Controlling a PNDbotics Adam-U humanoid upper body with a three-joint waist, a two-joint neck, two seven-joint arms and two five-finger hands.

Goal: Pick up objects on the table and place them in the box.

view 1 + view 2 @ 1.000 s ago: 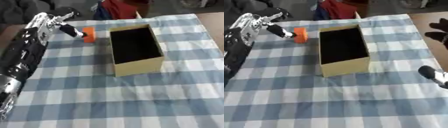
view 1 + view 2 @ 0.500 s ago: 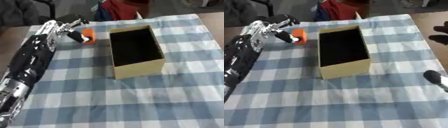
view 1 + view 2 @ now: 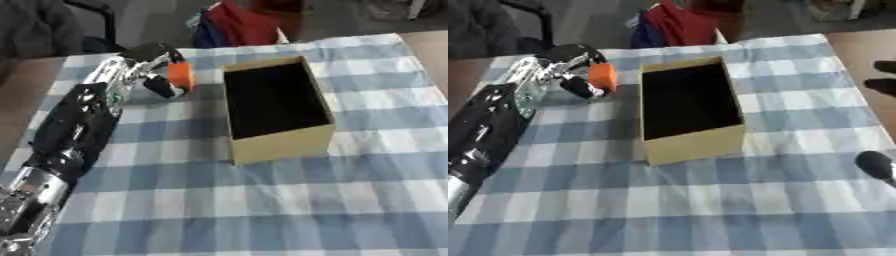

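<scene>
One dark fingertip of the right hand (image 3: 876,164) shows at the near right edge; whether its fingers are apart or together, I cannot tell. Mid-counter (image 3: 262,210) stands the open box (image 3: 276,110). Farther left, the left hand (image 3: 144,70) has its fingers clamped on an orange block (image 3: 180,75), just beside the box.

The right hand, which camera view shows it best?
The right eye view: a dark fingertip of the right hand shows at the picture's right edge, past the box. The left eye view shows none of it.
</scene>
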